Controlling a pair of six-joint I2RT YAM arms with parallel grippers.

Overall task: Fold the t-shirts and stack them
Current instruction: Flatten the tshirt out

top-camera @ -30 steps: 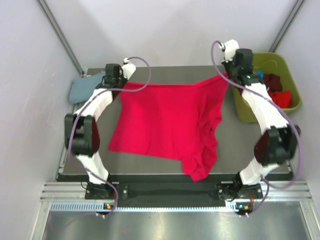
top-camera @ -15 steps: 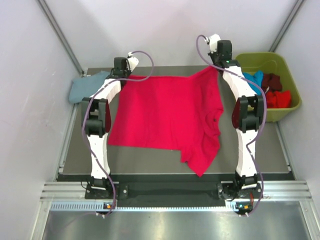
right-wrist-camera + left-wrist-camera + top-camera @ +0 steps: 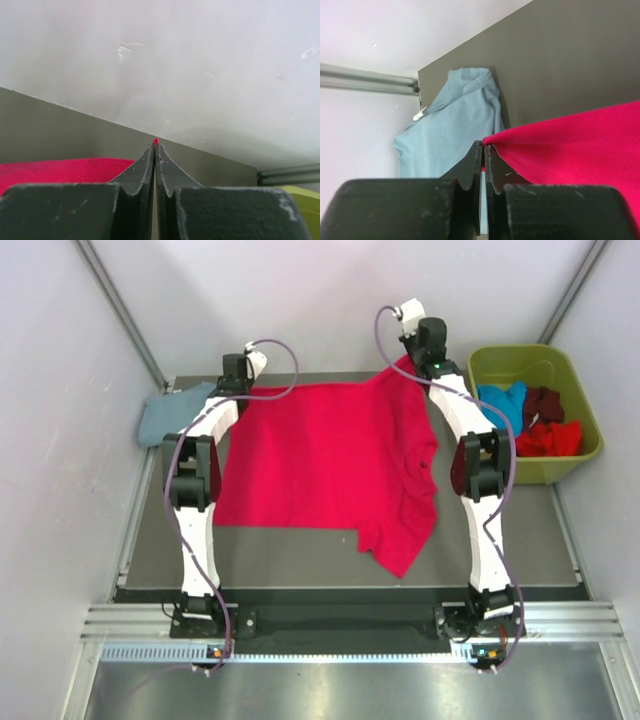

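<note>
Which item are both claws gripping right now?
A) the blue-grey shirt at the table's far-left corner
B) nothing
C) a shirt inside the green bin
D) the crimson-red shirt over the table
D: the left claw and right claw are each shut on red fabric, and the top view shows the crimson-red shirt stretched between them.

No readable text, label, brand, number or sign appears in any of the three camera views.

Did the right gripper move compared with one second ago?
Yes. The right gripper, shut on the red t-shirt, went left, away from the green bin.
</note>
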